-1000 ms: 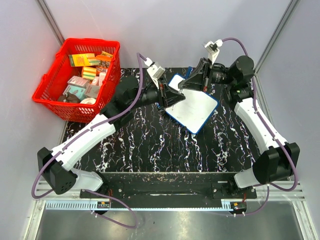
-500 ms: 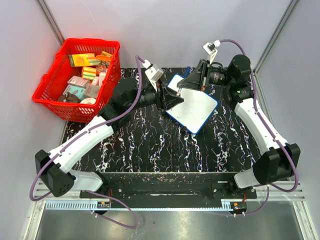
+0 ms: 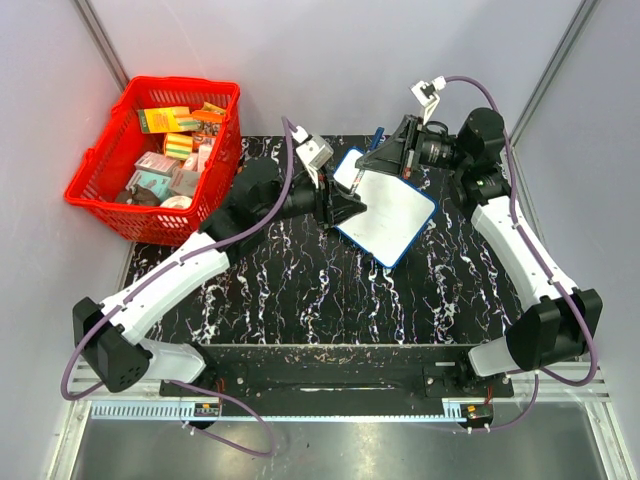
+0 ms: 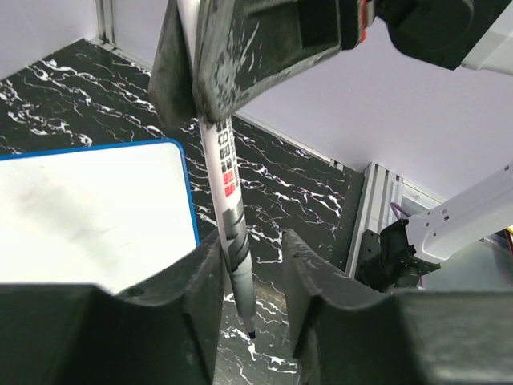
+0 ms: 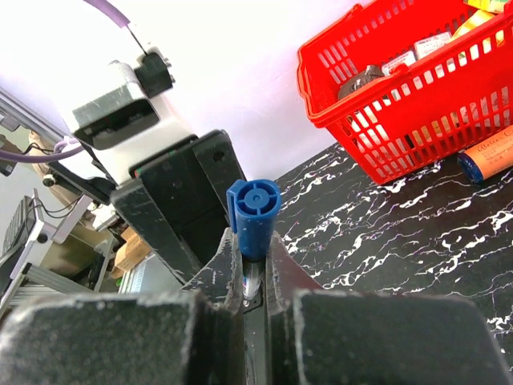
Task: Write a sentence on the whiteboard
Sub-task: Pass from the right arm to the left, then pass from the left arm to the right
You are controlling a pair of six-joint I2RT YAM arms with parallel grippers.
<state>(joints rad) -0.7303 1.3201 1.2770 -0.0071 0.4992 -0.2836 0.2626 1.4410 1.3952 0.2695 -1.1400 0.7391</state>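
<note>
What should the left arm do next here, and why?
Probably close the left gripper: its fingers stand open around the marker, which the right gripper clamps, and the whiteboard looks blank.

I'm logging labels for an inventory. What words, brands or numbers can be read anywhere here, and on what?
Nothing can be read well enough to quote.
On the marker: black and red print on the barrel, too blurred.
On the boxes in the red basket: coloured labels, too small.
On the orange tube: dark lettering, too blurred.
On the whiteboard: no legible writing in view.
</note>
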